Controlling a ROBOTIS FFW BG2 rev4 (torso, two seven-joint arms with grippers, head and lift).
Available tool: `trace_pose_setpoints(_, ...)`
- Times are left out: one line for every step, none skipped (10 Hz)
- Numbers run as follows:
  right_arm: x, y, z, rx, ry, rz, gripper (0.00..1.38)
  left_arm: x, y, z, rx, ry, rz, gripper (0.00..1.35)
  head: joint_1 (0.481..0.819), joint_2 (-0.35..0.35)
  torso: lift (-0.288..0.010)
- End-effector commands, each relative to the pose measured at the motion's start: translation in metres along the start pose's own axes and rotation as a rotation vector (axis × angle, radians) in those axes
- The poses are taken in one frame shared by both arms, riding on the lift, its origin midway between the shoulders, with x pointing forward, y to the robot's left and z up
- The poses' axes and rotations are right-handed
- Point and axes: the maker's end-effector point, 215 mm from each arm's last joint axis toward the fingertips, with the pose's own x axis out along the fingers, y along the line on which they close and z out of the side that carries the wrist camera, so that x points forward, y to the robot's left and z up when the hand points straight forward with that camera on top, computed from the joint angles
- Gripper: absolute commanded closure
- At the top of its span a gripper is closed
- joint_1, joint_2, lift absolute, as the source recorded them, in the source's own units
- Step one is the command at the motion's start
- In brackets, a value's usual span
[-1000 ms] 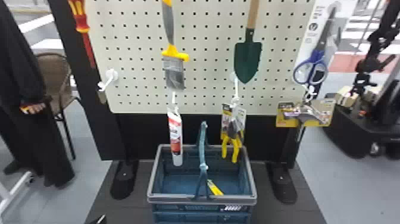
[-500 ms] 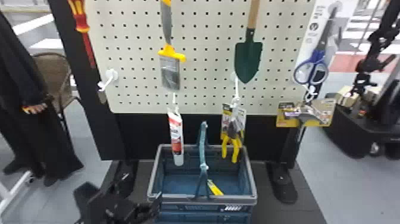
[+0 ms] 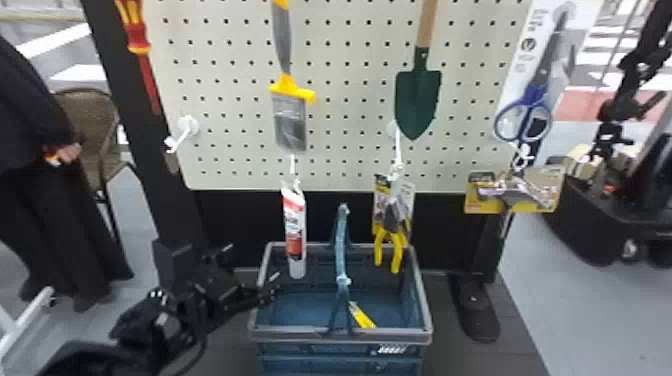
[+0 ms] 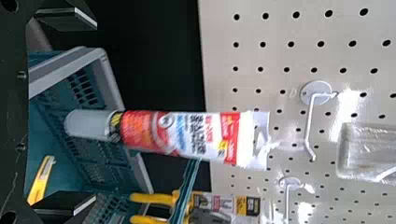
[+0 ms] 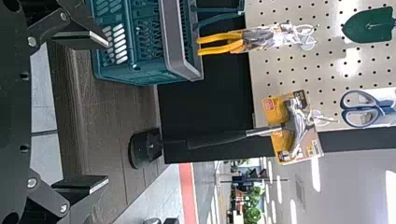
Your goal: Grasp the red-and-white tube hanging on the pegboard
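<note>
- Red-and-white tube (image 3: 294, 231) isn't touched: left gripper (image 3: 265, 292) is spread wide, low beside the blue basket (image 3: 300, 334).
- Tube hangs cap-down off a hook (image 3: 292, 167) on the pegboard (image 3: 350, 140), just above the basket's back rim.
- Right gripper (image 5: 93, 112) wide open too.

Left arm (image 3: 187, 305), entering the head view at 7 o'clock: matte black, blocky jointed housings, black cable (image 3: 200, 346) looped beneath.
Left end effector (image 4: 70, 111): two flat black fingers (image 4: 65, 18) with pale-edged tips, on a black holed mount plate (image 4: 11, 116).
Right end effector (image 5: 88, 109): same build, silver screws (image 5: 31, 42).
</note>
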Motion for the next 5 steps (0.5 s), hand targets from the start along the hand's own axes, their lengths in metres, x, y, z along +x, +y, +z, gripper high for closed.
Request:
trace_pose_setpoints(0.001, 0.0, 0.0, 0.001, -0.001, 0.001, 0.26, 0.02, 0.015, 0.014, 0.0, 0.003, -0.024, 0.03, 0.549, 0.0, -0.1)
trace_pose_setpoints(0.002, 0.003, 0.001, 0.003, -0.003, 0.007, 0.26, 0.03, 0.021, 0.028, 0.024, 0.0, -0.033, 0.03, 0.549, 0.0, -0.1)
trace_pose_setpoints(0.002, 0.004, -0.001, 0.004, -0.001, 0.01, 0.26, 0.039, 0.019, 0.036, 0.004, -0.004, -0.058, 0.03, 0.549, 0.0, -0.1)
trace_pose_setpoints(0.003, 0.005, -0.002, 0.006, 0.0, 0.011, 0.26, 0.047, 0.012, 0.041, -0.016, -0.008, -0.089, 0.0, 0.549, 0.0, -0.1)
trace_pose_setpoints(0.004, 0.005, -0.002, 0.006, 0.0, 0.012, 0.26, 0.058, -0.002, 0.039, -0.044, 0.007, -0.137, 0.0, 0.549, 0.0, -0.1)
